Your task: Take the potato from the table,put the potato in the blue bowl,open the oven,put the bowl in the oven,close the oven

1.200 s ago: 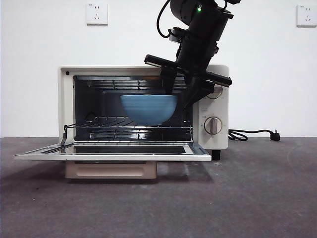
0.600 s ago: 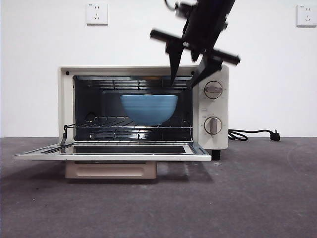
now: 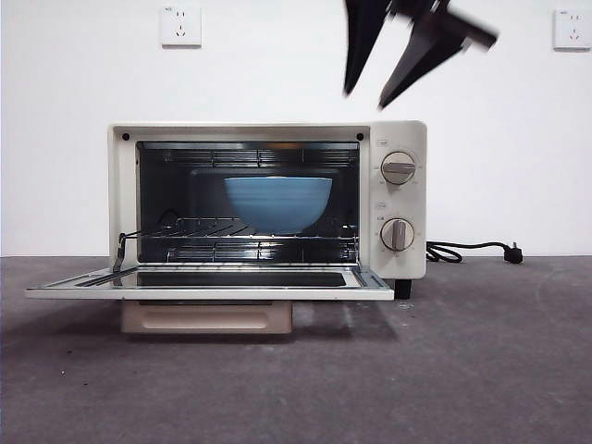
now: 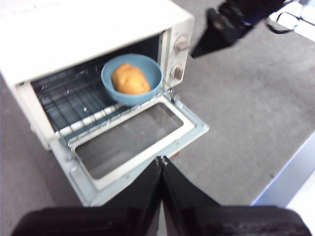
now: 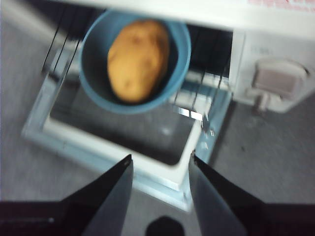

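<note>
Potato (image 5: 138,59) in blue bowl (image 3: 277,203) on oven (image 3: 268,203) rack; right gripper (image 3: 388,69) empty, jaws apart above; left gripper (image 4: 161,169) closed; door down.

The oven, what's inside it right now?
The blue bowl sits on the oven rack, holding the potato. From the front, the bowl's wall hides the potato.

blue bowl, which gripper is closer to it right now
Right. The right gripper hangs open just above the oven holding the blue bowl; the left gripper is shut, farther out past the open door.
</note>
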Tool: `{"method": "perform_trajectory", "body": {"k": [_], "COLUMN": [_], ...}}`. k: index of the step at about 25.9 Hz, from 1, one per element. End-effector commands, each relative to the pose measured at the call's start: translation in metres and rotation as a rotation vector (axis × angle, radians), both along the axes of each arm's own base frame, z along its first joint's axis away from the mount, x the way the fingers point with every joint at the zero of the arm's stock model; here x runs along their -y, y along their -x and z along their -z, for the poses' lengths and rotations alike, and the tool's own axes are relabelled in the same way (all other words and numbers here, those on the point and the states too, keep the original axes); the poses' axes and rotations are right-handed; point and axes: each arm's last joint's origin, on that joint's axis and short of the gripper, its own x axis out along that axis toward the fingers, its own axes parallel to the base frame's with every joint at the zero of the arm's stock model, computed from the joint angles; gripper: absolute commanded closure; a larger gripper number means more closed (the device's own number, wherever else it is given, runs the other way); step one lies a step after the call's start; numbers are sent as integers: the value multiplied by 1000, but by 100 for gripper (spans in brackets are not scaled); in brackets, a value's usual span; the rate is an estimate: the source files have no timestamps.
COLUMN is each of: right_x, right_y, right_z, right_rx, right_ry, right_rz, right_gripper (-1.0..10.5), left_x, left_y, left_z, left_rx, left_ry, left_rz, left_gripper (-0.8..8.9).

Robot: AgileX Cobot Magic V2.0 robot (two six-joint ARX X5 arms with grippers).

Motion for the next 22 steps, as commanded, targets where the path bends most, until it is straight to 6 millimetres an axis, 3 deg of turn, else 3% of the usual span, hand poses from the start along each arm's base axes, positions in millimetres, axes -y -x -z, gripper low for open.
{"method": "perform_trajectory", "body": {"k": [1,6,12,16,22], "right_x": [9,32,86,112,131], "right_y": [19,58,137,176,203], "right_z": [-15,-48,-94,-103,-107], "right_rx": [38,113,285,330,377], "right_ry": [46,24,-72,-98,-126], "right_rz": [-90,-124,-121,-118,-115], "right_gripper": [757,757,757,758,758], "left_x": [3,6,-9,-27,-50], "left_y": [-10,-32,-84,-114,-147], "left_z": [6,33,103,138,171], "left_rx": [-10,-72,-229,-308,-395], "left_ry": [-3,1,125,183,215], "left_rz": [-7,-82,-155,-231,-294], "left_gripper": [822,822,822,822,822]}}
